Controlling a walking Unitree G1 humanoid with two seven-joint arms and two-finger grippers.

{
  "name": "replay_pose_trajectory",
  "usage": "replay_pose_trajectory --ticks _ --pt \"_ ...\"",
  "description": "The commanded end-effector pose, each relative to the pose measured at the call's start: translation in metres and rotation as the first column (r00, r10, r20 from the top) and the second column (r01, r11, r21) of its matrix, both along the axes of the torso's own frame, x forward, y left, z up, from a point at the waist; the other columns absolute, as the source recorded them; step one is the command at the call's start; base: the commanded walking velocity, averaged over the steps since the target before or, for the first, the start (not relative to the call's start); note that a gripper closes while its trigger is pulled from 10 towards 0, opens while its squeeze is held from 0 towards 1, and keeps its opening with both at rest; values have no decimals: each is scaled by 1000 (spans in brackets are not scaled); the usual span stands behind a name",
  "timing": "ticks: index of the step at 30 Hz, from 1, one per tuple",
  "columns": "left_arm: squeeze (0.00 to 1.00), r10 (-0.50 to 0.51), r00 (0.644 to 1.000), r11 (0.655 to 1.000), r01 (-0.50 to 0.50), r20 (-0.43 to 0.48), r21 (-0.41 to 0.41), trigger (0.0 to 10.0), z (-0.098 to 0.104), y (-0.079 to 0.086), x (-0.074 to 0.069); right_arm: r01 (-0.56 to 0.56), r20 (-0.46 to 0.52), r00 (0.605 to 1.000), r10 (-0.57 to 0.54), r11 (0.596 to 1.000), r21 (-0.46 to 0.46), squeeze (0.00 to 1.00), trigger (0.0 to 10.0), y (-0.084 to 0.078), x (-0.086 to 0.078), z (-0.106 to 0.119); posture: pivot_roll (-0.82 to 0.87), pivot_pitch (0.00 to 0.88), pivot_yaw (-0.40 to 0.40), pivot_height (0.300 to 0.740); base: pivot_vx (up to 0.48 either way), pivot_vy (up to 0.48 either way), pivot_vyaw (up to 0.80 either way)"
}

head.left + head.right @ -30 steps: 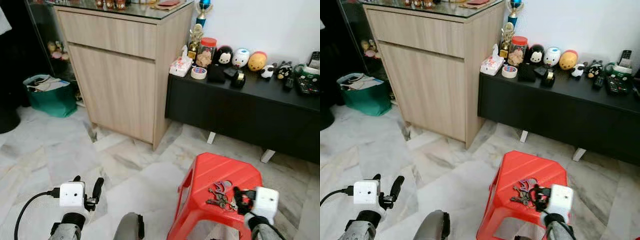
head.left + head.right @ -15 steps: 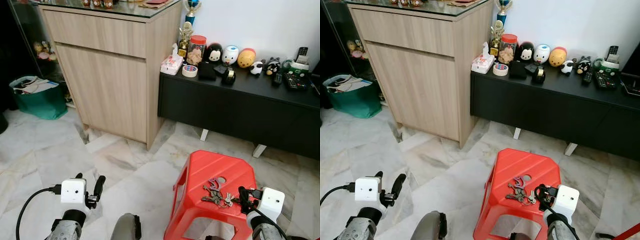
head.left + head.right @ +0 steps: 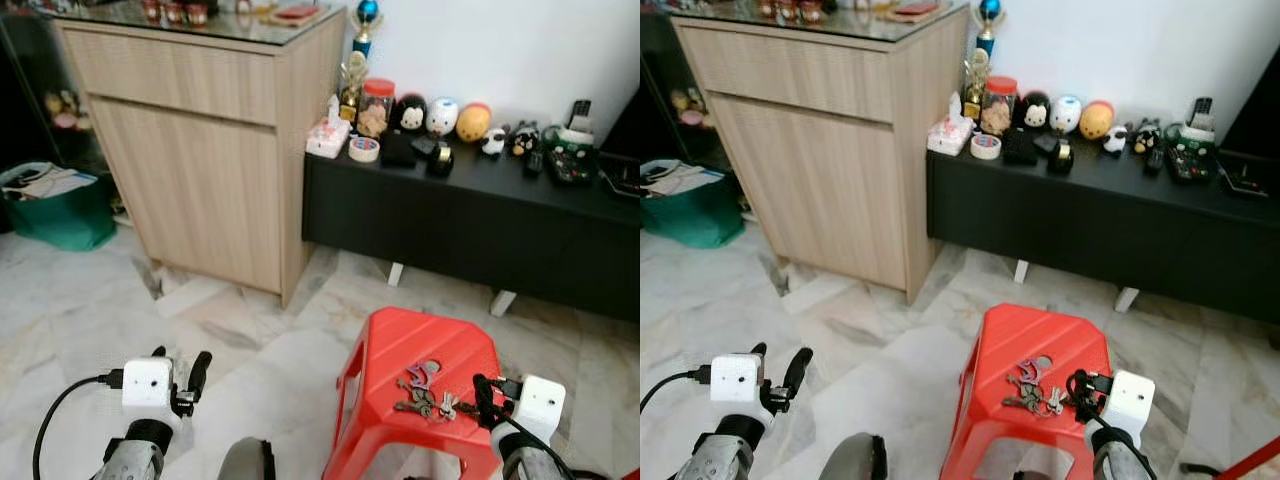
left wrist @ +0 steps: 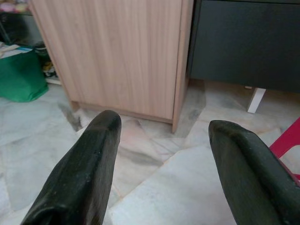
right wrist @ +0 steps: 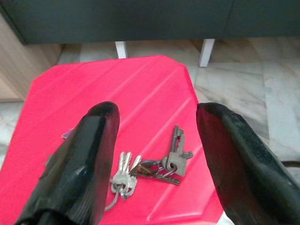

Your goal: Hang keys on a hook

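A bunch of keys [image 3: 425,392] on rings lies on top of a red plastic stool [image 3: 395,345] in front of me. The keys [image 5: 152,167] sit between and just ahead of my right gripper's two black fingers [image 5: 84,154], which stand wide apart. My right gripper [image 3: 482,398] hovers at the stool's near right edge, open and empty. My left gripper [image 3: 180,372] is held low over the marble floor to the left, open, with nothing in it. I see no hook.
A tall wooden cabinet [image 3: 210,160] stands at the back left. A low black console [image 3: 470,215] carries a jar, tape, toys and remotes. A green bag [image 3: 55,205] sits at the far left. Bare marble floor [image 3: 90,310] lies between me and the cabinet.
The whole picture has shifted, so the camera moved: the cabinet and console slid left and down. My right gripper has drawn back slightly to the keys' right. The keys lie unmoved on the stool.
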State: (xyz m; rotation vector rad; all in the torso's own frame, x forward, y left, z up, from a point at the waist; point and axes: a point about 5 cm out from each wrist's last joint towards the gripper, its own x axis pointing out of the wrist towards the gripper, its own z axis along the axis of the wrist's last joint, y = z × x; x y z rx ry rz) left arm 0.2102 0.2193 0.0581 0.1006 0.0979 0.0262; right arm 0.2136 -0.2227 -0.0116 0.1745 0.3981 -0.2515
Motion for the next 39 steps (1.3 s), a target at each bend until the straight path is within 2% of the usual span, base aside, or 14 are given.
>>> replay_pose_trajectory --ticks 1,15,22,24,25,26,27,28,32,35,36,39 --pt "0 -15 1000 1000 15 -8 -3 10000 0 -2 2 0 -7 1000 0 1000 -3 0 10000 -3 2 0 108 0 -57 618 322 0 0" --pt "0 -15 1000 1000 15 -5 6 10000 1 0 2 -17 -15 1000 17 1000 5 0 10000 -2 2 -1 107 0 -53 618 322 0 0" --pt "0 -14 1000 1000 14 -5 8 10000 0 -1 2 -41 -103 994 41 999 9 0 10000 1 -6 -12 105 0 -53 618 0 0 0" --pt "0 -13 1000 1000 14 -7 11 10000 0 0 1 -20 -128 991 26 999 45 0 10000 3 -11 -15 107 0 -55 618 0 0 0" --pt "0 -10 1000 1000 10 -9 13 10000 -1 2 1 34 -145 989 -21 996 88 0 10000 3 -17 -16 106 0 -55 618 0 0 0" --pt "0 -8 1000 1000 8 -9 16 10000 -1 2 1 71 -134 990 -52 987 141 0 10000 3 -19 -14 102 0 -54 618 0 0 0" --pt "0 -8 1000 1000 8 -9 16 10000 -1 2 1 71 -134 990 -52 987 141 0 10000 3 -19 -14 102 0 -54 618 0 0 0" --pt "0 -7 1000 1000 7 -10 17 10000 -1 3 1 87 -138 988 -62 979 183 0 10000 4 -21 -14 101 0 -53 618 0 0 0" --pt "0 -10 1000 1000 11 -12 21 10000 -1 3 1 93 -171 984 -56 972 217 0 10000 6 -24 -18 95 0 -48 618 0 0 0" --pt "0 -15 1000 1000 16 -13 23 10000 -1 3 2 68 -206 978 -31 982 176 0 10000 4 -24 -23 95 0 -48 618 0 0 0" --pt "0 -17 1000 1000 17 -11 25 10000 -1 3 3 44 -245 969 -2 985 165 0 10000 4 -23 -27 93 0 -45 618 0 0 0" --pt "0 -19 1000 999 19 -9 26 10000 0 2 3 88 -263 964 -25 969 229 0 10000 4 -20 -29 95 0 -47 618 0 0 0"
